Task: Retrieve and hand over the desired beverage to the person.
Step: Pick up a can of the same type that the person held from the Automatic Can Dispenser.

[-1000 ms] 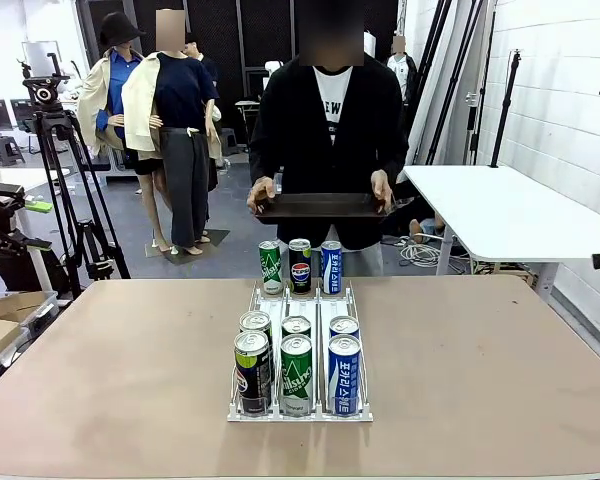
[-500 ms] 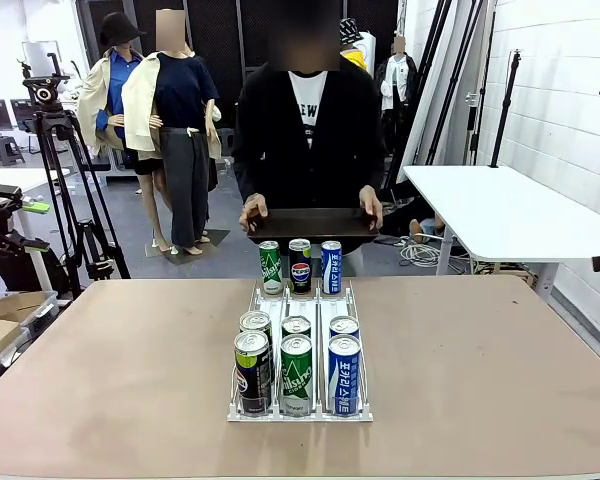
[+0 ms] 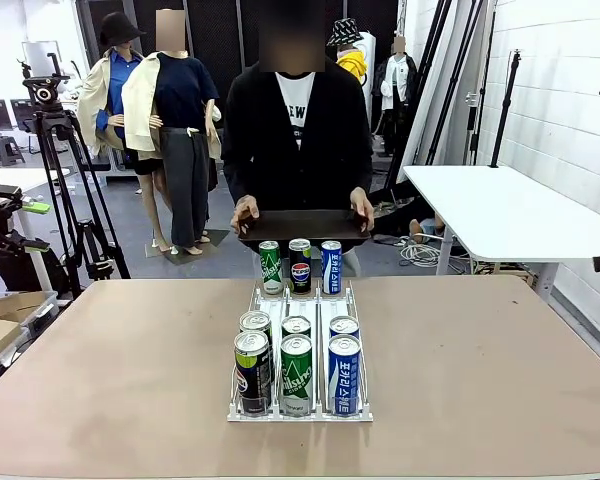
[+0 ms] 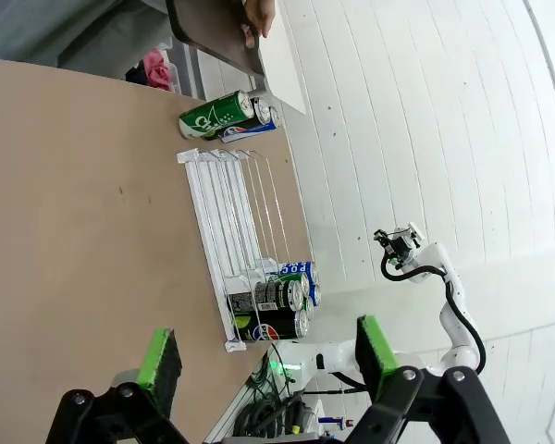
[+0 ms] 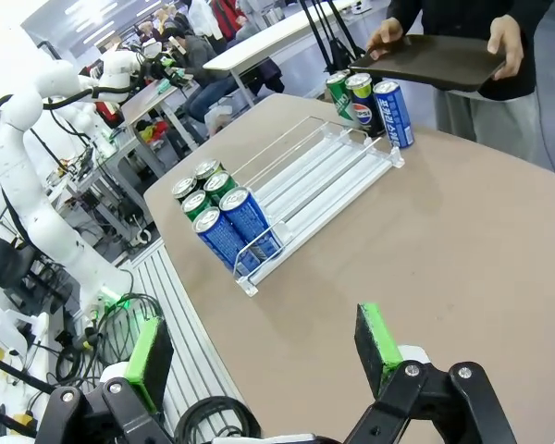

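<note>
Person (image 3: 295,140) at table's 12 o'clock, holding tray (image 3: 300,225) in both hands just beyond rack (image 3: 298,305). Rack mid-table: three far cans (image 3: 300,265) at 12 o'clock end, six near cans (image 3: 296,372) at 6 o'clock end. Left gripper (image 4: 266,356) and right gripper (image 5: 263,347): jaws apart, empty, well apart from cans. Wanted can unclear: await cue, then straddle one can squarely, sparing neighbours.
</note>
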Available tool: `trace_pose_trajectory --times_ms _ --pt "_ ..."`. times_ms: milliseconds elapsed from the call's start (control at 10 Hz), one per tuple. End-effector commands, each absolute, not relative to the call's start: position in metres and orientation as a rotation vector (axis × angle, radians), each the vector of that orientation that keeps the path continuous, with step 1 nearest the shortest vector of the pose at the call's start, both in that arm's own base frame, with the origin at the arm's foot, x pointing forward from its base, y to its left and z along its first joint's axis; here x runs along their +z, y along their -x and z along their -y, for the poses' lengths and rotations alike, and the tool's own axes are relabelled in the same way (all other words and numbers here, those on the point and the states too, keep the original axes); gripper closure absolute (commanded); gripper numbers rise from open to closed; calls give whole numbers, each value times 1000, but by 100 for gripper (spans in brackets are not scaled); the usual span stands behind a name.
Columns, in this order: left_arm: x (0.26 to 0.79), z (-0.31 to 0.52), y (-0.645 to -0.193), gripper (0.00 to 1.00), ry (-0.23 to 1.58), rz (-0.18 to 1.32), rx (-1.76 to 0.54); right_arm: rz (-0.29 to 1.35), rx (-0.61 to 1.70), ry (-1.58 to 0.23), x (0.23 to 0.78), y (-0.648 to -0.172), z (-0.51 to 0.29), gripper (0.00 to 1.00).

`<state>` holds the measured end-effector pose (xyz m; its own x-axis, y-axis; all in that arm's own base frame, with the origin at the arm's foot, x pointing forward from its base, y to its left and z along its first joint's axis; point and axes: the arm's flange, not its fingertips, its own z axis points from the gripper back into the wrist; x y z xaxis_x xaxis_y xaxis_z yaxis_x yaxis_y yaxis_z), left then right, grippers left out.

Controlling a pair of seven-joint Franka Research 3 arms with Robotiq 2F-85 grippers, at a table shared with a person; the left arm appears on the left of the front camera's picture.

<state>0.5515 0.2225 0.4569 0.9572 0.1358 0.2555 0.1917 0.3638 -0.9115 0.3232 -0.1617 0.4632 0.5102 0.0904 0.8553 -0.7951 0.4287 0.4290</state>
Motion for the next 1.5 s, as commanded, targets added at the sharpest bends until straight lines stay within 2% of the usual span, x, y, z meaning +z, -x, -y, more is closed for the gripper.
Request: trace_pose_trajectory --times_ms 0,1400 --pt "458 -223 -552 0 1201 310 -31 872 645 -982 463 -325 161 0" --pt "458 -223 -552 0 1201 310 -31 872 645 -982 463 -325 161 0"
